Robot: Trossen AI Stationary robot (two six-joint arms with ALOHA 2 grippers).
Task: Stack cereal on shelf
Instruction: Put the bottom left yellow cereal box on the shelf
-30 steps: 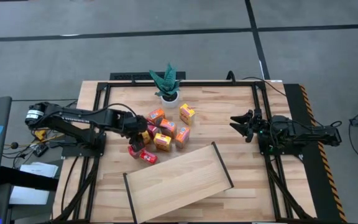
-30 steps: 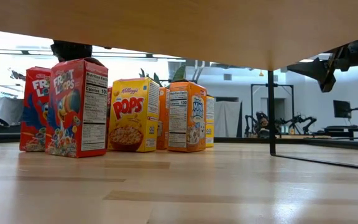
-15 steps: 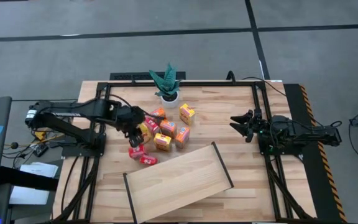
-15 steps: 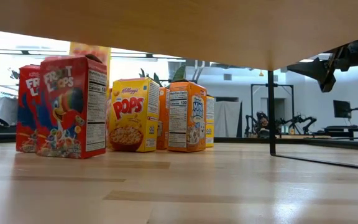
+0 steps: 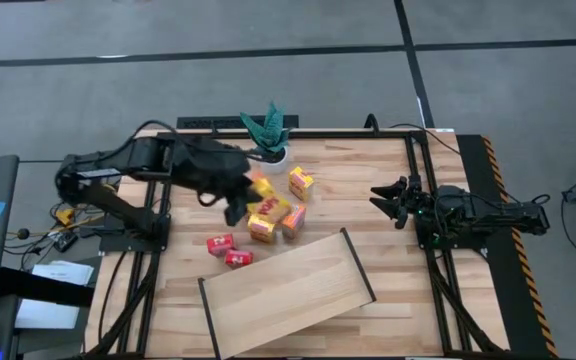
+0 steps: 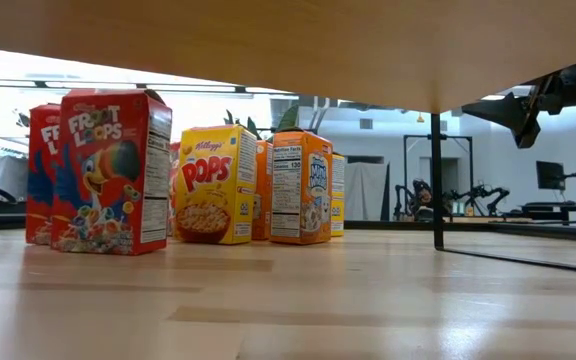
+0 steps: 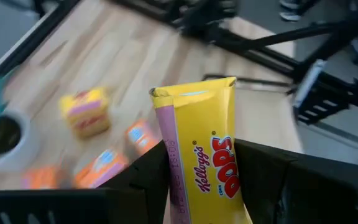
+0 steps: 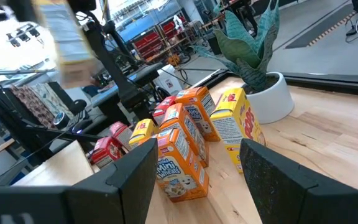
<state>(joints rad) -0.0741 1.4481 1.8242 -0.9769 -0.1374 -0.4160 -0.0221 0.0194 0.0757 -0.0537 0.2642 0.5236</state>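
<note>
Your left gripper (image 7: 197, 186) is clenched on a yellow Pops box (image 7: 201, 158), held up off the table (image 5: 388, 190); in the left wrist view the box stands between the two dark fingers (image 7: 145, 180), with the tabletop blurred beneath it. From above, the left arm reaches in from the table's left edge, and its gripper (image 5: 236, 205) hangs over the cluster of cereal boxes (image 5: 273, 205) near the middle of the table, toward the far edge.

Your right gripper (image 5: 393, 200) waits near the table's right edge with its fingers spread and nothing between them; its wrist view looks past both fingers (image 8: 129, 177) at the cluster of boxes (image 8: 185, 146).

The rest of the cereal sits on the tabletop. Orange and yellow boxes stand close together around the centre, with one yellow box (image 5: 301, 182) slightly apart, closer to the far edge. Two red boxes (image 5: 228, 250) stand upright closer to the near-left, just beside the shelf's left end. In the low view two red Froot Loops boxes (image 6: 108, 170) stand upright beside a yellow Pops box (image 6: 211, 185) and an orange box (image 6: 301, 187).

The shelf (image 5: 288, 290) lies angled on the table by the near edge, with black rails at its two short ends and nothing on it. A potted plant (image 5: 268, 135) stands at the far edge, just behind the cluster
</note>
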